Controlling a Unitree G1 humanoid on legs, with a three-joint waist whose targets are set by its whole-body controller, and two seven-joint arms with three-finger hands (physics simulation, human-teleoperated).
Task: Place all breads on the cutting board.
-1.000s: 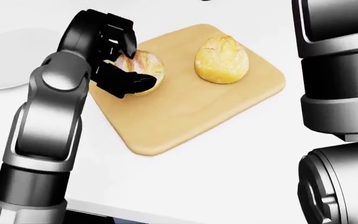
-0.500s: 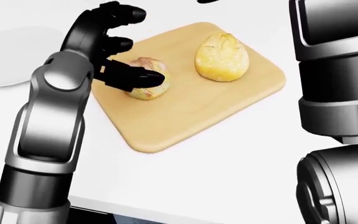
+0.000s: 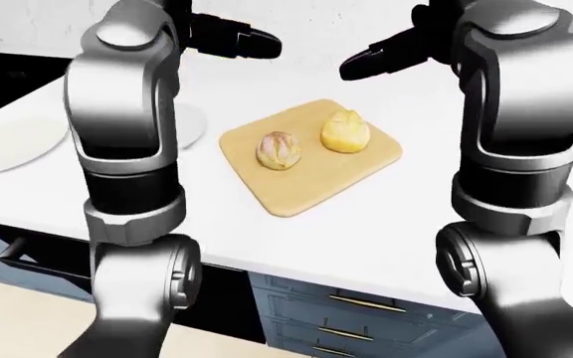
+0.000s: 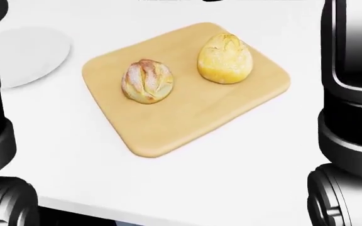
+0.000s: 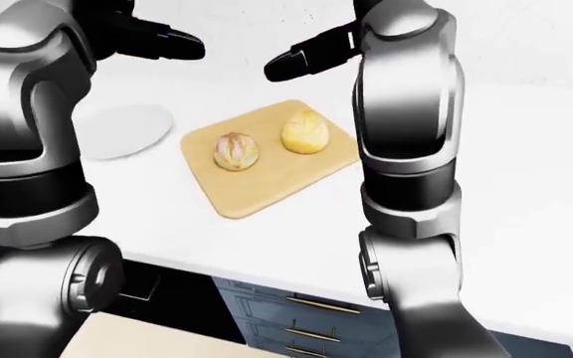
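Now, as seen across the three views:
Writing: no brand, label or lettering can be read on any surface.
Cutting board (image 4: 187, 113): a tan wooden slab laid slantwise on the white counter (image 4: 231, 179), its near corner well back from the counter's near edge.
Breads: a brown-streaked roll (image 4: 147, 80) is set on the left half of the board and a yellow roll (image 4: 224, 58) on the right half; the two are apart, and both are kept inside the board's rim.
Left hand (image 3: 229, 41): raised above the far left of the board, fingers stretched out and spread, nothing held.
Right hand (image 3: 386, 56): raised above the far right of the board, fingers extended, nothing held.
Plate (image 4: 27, 54): a pale round plate is placed left of the board, clear of it.
Open room: bare counter is left on every side of the board, widest to the right and near.
Edges: drawers (image 3: 351, 328) with brass handles are seen under the counter's near edge.
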